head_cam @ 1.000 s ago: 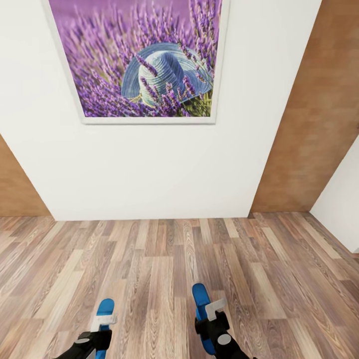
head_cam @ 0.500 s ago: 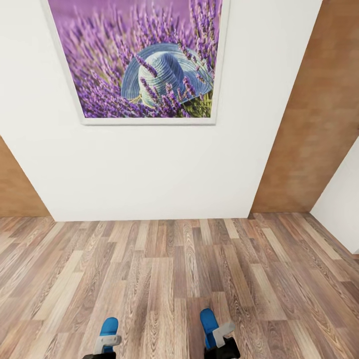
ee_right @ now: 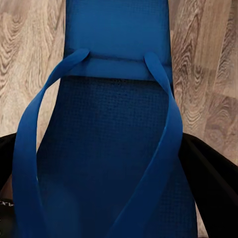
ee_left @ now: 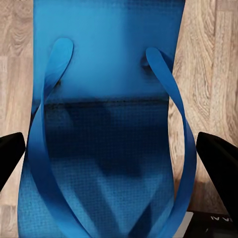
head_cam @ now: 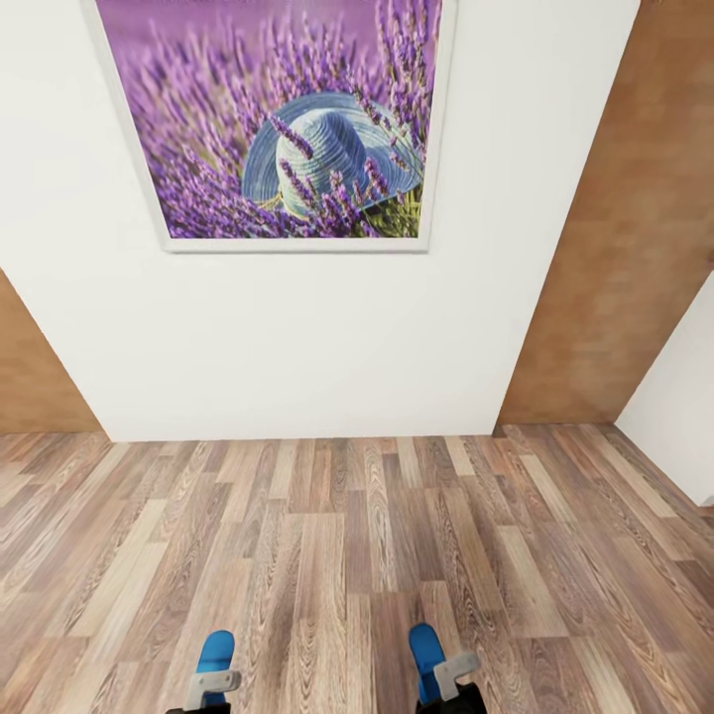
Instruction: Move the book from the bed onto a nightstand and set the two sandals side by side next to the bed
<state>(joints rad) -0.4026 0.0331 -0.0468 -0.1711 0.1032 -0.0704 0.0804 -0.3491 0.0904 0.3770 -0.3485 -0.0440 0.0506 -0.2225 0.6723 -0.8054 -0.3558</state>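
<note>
1. At the far left, a brown wood-panelled wall section meets the plank floor beside a white wall.
2. Near the bottom edge, left of centre, the left sandal, bright blue with a blue strap, pokes into the head view above the floor. In the left wrist view its blue sole lies between the two black fingers of the left gripper, which sit at its sides; the claw grasps this sandal.
3. Centre, high on the white wall, hangs a framed picture of purple lavender with a blue hat.
4. Right of centre at the near edge, the right sandal shows with the gripper's pale piece tilted over it. In the right wrist view the right gripper is clenched on it, black fingers pressing its edges.
5. At the right, a second brown wall panel runs down to the floor, with another white wall at the far right edge.
6. The two sandals are well apart, both off the floor.
</note>
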